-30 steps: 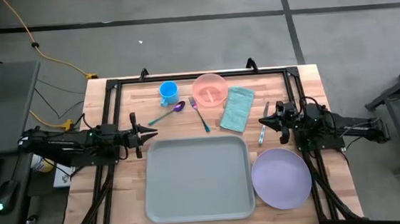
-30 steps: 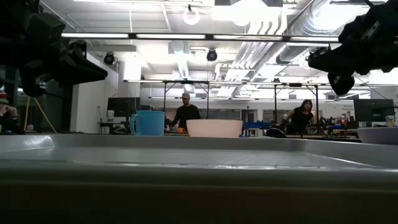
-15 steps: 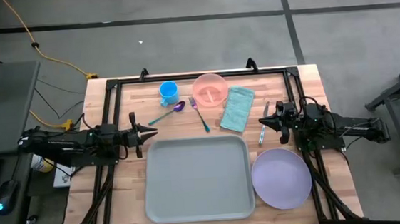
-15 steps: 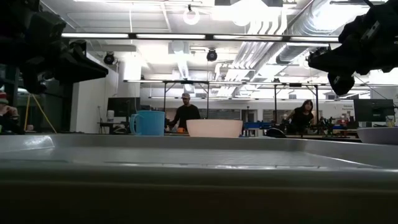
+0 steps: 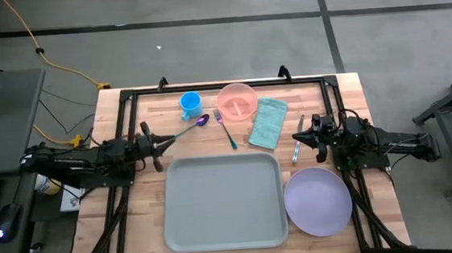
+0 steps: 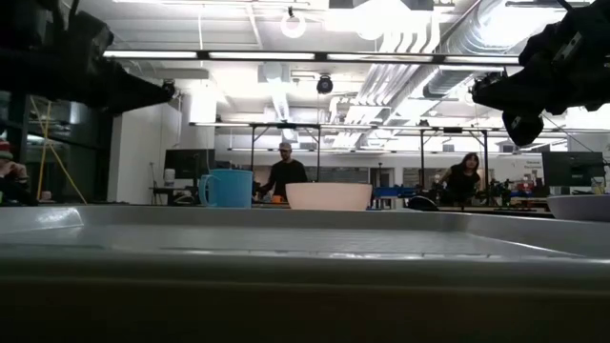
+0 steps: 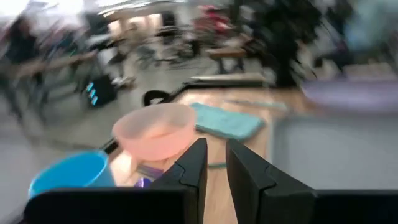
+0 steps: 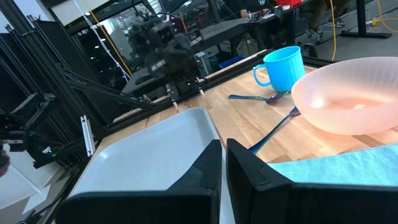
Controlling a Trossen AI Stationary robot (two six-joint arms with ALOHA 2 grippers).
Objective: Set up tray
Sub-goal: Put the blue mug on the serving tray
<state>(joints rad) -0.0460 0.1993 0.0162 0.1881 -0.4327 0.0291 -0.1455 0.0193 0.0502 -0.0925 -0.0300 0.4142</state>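
The pale grey-green tray [image 5: 224,201] lies flat on the wooden table near its front edge, with nothing in it. My left gripper [image 5: 164,140] hovers level off the tray's far left corner, its fingers [image 7: 216,152] a narrow gap apart around nothing. Level with the tray's far right corner, my right gripper [image 5: 294,140] hangs shut and empty over a knife [image 5: 299,125]. In the low view both grippers [image 6: 170,92] [image 6: 477,93] stand well above the table.
Along the far side lie a blue cup [image 5: 190,105], a pink bowl [image 5: 237,101], a teal napkin [image 5: 269,123], a purple spoon [image 5: 191,127] and a blue fork [image 5: 227,131]. A lavender plate [image 5: 318,202] sits right of the tray. People work in the room behind.
My left gripper has rolled about its own pointing line and swung a little toward the table's far edge, its tip rising slightly. The right arm and all the tableware have stayed where they were.
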